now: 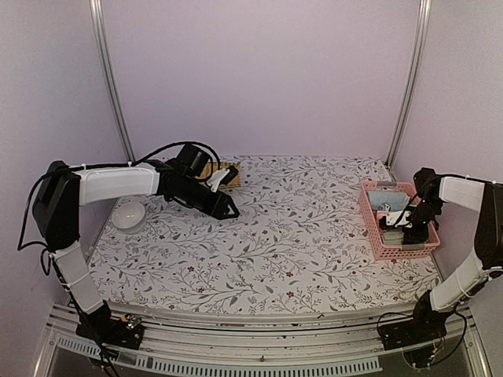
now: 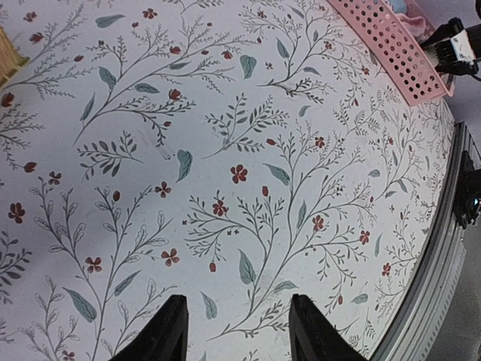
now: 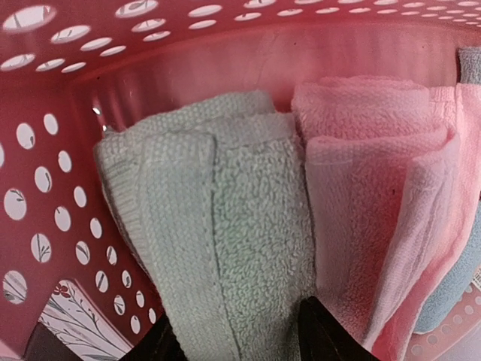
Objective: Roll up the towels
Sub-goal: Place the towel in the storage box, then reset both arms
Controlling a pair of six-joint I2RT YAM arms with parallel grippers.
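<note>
- Pink basket (image 3: pixel 45 150) holds sage green towel (image 3: pixel 225 226), pink towel (image 3: pixel 368 188), light blue towel (image 3: pixel 458 286)
- Right gripper (image 3: pixel 239 323) inside it, fingers astride the sage green towel — grip unclear
- Left gripper (image 2: pixel 237 301) well left of it — spread, empty

You have no text, label, brand name, number or sign to read in any of the three views (the tablecloth (image 2: pixel 225 90) carries only a printed pattern of leaves and small flowers, with no lettering on it).
</note>
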